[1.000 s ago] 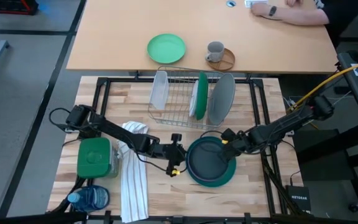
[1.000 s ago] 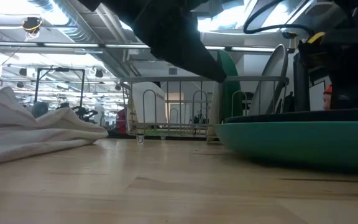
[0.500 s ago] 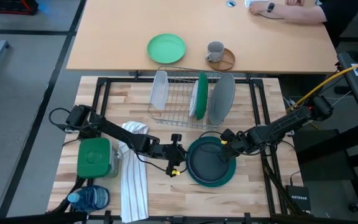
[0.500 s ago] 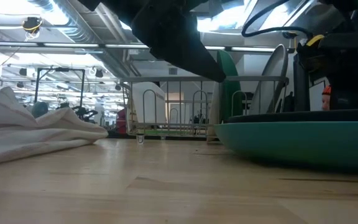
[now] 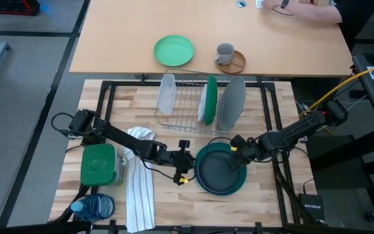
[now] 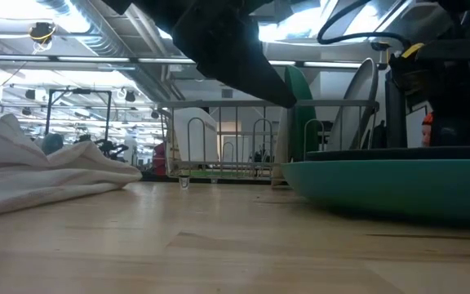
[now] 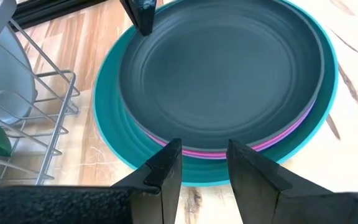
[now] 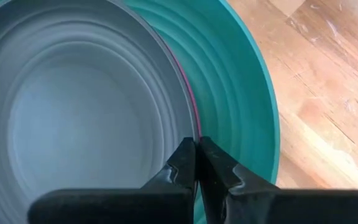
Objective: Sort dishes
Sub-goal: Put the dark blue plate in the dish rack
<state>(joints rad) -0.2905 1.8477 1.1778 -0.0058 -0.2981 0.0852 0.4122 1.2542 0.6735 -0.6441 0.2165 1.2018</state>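
Three plates are stacked on the table's near right: a charcoal plate (image 5: 218, 166) on top, a purple-pink plate (image 7: 229, 151) under it, and a teal-green plate (image 5: 236, 186) resting flat on the wood. My right gripper (image 5: 234, 150) stands over the stack's far right rim, shut on the charcoal plate (image 8: 73, 112). My left gripper (image 5: 187, 168) hovers just left of the stack, open, with its fingers (image 7: 166, 168) pointing at the left rim and nothing between them. A light grey plate (image 5: 231, 104) and a dark green plate (image 5: 210, 101) stand on edge in the wire rack (image 5: 188, 114). My right gripper pinches the charcoal plate's rim (image 8: 190, 127) between its two fingers, at the stack's far right side, where the purple-pink edge runs into the gap. The fingers slant steeply down from the table's right. The plate lies level on the stack (image 6: 382, 153).
A striped towel (image 5: 139, 179), a green container (image 5: 98, 164) and a blue bottle (image 5: 93, 208) lie at the near left. A white dish (image 5: 166, 94) stands in the rack's left end. On the far table are a mint-green plate (image 5: 173, 50), a mug (image 5: 224, 54) and a person's arm (image 5: 304, 8).
My right gripper's fingers have drawn together on the rim of the top plate, without the hand shifting. The stack lies as before.
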